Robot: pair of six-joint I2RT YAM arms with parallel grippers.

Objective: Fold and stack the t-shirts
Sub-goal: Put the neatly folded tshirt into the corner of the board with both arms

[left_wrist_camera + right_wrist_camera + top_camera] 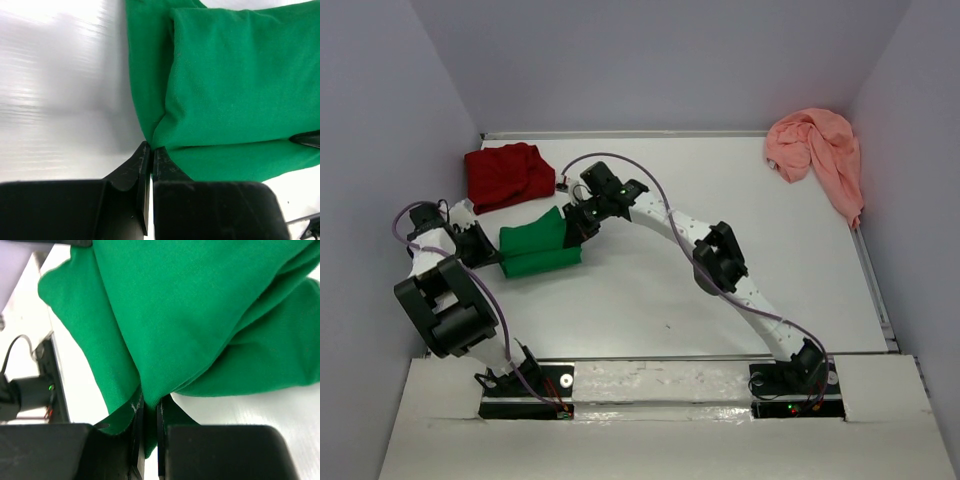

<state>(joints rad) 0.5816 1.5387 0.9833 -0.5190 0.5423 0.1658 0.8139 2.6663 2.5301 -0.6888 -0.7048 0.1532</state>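
Green shirt (pixel 540 250): lying as a folded bundle on the left part of the table (pixel 720 290), being held at two ends.
Left gripper (pixel 151 150): pinching the bundle's left corner, jaws almost together, only the tips biting cloth; likely keeping the layers from sliding apart.
Right gripper (pixel 149 402): clamping a fold of green cloth, layers draping over the fingers; seemingly keeping the fold in shape for a move.
Red shirt (pixel 507 175): sitting roughly folded just behind the green one, near the far-left corner; probably serving as the stack's base.
Pink shirt (pixel 820 155): lying crumpled at the far-right corner, well apart, not yet folded.
In the way: nothing lying between green and red; both arms crowding that gap.
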